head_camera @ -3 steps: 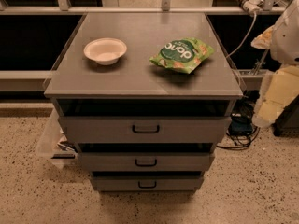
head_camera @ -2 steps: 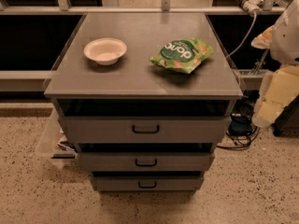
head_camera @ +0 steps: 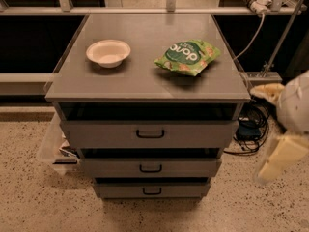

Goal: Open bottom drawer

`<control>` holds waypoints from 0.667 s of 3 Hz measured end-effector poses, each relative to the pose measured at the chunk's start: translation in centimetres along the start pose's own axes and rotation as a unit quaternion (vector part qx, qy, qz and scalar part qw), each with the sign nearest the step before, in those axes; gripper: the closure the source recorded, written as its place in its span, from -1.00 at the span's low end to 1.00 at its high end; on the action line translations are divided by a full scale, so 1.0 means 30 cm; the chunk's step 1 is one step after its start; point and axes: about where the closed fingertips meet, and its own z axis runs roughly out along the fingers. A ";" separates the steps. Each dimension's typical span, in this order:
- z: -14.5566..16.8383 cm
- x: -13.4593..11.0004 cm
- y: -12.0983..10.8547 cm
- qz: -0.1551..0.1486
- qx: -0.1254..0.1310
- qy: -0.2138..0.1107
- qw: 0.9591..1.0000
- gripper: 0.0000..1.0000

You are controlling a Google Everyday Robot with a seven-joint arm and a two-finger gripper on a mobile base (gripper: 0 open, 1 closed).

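The bottom drawer (head_camera: 152, 189) is the lowest and narrowest grey front of the three on the grey cabinet (head_camera: 145, 88). It has a small black bar handle (head_camera: 152, 191) at its centre. Its front sits set back under the middle drawer (head_camera: 150, 167) and looks pushed in. My gripper (head_camera: 282, 153) shows as a blurred cream and white shape at the right edge. It hangs to the right of the cabinet above the height of the cabinet top, well apart from the handle and touching nothing.
A white bowl (head_camera: 108, 52) and a green snack bag (head_camera: 187, 57) lie on the cabinet top. The top drawer (head_camera: 149, 133) is the widest. A clear bin (head_camera: 54, 148) stands on the floor at the left. Black cables (head_camera: 251, 124) lie on the speckled floor at the right.
My arm at the right edge has dropped lower but is still above the height of the cabinet top. The cabinet, bowl and bag have not moved.
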 end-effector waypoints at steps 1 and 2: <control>0.241 0.009 0.140 0.001 -0.025 -0.090 0.996 -1.00; 0.562 0.055 0.296 0.074 -0.069 -0.183 0.978 -1.00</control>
